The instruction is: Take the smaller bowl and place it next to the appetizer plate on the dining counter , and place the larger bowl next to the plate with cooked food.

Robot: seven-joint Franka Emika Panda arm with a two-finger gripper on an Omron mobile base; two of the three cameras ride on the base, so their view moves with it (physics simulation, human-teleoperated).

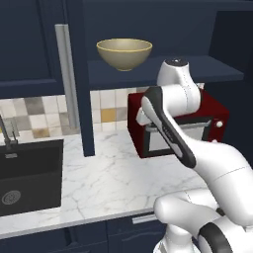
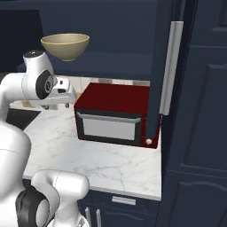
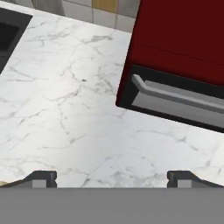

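Note:
The larger bowl (image 1: 124, 53) (image 2: 65, 45), deep and beige with a yellowish rim, stands upright on a dark shelf inside an open upper cabinet. My gripper (image 3: 111, 178) (image 2: 55, 104) hangs open below that shelf and points down at the white marble worktop (image 3: 65, 109), just left of the red microwave. Nothing lies between its fingertips (image 3: 41, 178). The smaller bowl, the appetizer plate, the plate with cooked food and the dining counter are out of view.
A red microwave (image 1: 183, 126) (image 2: 113, 117) (image 3: 183, 65) stands on the worktop (image 1: 108, 183) under the shelf. A black sink (image 1: 29, 173) lies to the left. The cabinet door's long grey handle (image 1: 66, 74) (image 2: 170, 66) hangs beside the shelf. A tall navy cabinet (image 2: 199, 133) closes the right side.

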